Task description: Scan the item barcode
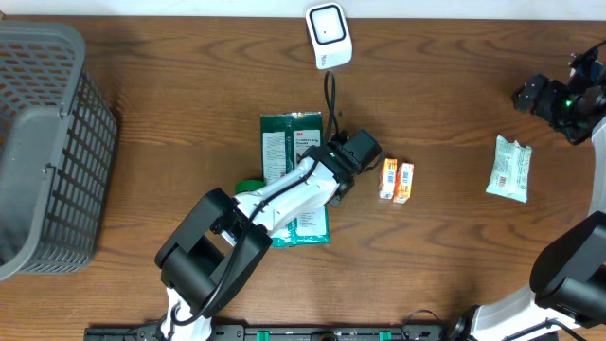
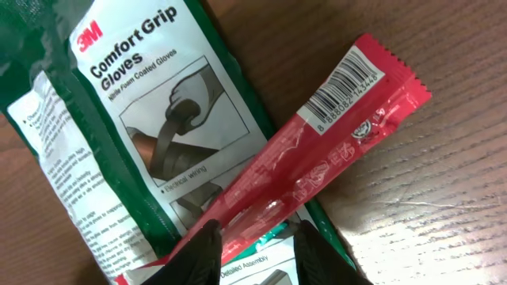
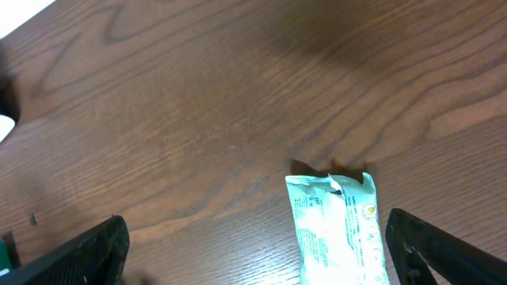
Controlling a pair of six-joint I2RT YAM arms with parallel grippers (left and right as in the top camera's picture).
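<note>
A long red packet [image 2: 317, 150] lies slanted across the left wrist view, its white barcode [image 2: 344, 83] facing the camera near the far end. My left gripper [image 2: 257, 233] is part open above the packet's near end. In the overhead view the left gripper [image 1: 355, 152] hovers over a green glove pack [image 1: 289, 142], and the red packet is hidden under it. The white scanner [image 1: 329, 36] stands at the back edge. My right gripper [image 1: 559, 99] is at the far right, open, with nothing between its fingers.
The 3M Comfort Grip Gloves pack [image 2: 142, 134] lies under the red packet. Two small orange boxes [image 1: 396, 181] sit right of the left gripper. A mint-white wrapper [image 1: 509, 169] [image 3: 341, 229] lies below the right gripper [image 3: 261, 249]. A grey mesh basket [image 1: 47, 142] fills the left edge.
</note>
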